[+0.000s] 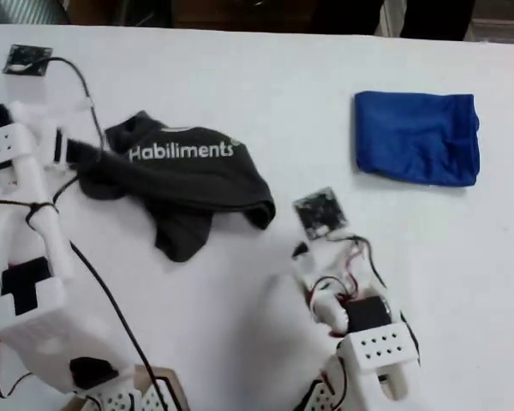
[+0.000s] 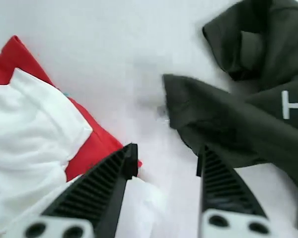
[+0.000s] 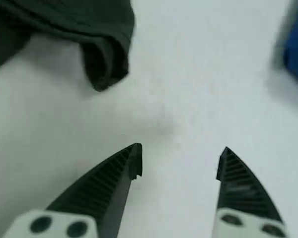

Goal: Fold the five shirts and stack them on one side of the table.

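Now, step in hand: judged to be spreading the dark shirt (image 1: pixel 184 175) flat for folding; it lies crumpled.
High view, dark shirt: at about 10 o'clock from the middle of the table (image 1: pixel 265 77), print side up, sleeves bunched under.
High view, blue shirt (image 1: pixel 417 137): folded into a rectangle at 2 o'clock, well apart from the dark one; probably the start of the stack.
High view, arms: left arm (image 1: pixel 26 223) at 8 o'clock, its tip at the dark shirt's 9 o'clock edge; right arm (image 1: pixel 360 334) at 5 o'clock, near the shirt's 4 o'clock corner.
Left wrist view, left gripper (image 2: pixel 167 148): jaws wide apart, nothing clamped; a dark lobe of cloth lies just ahead, one finger over its edge.
Left wrist view, waiting shirts: red shirt (image 2: pixel 94 144) with the white shirt (image 2: pixel 35 129) lying on it, unfolded, beside the dark one but apart from it.
Right wrist view, right gripper (image 3: pixel 180 148): jaws wide apart, holding nothing, above bare table; the dark hem is near, not touching.
Method note: pinch one cloth layer at each opposite edge, then draw the arms apart evenly so the print side flattens; a grab through two layers would likely drag the bundle.
Containers: no bin or tray in use; all shirts lie straight on the table.
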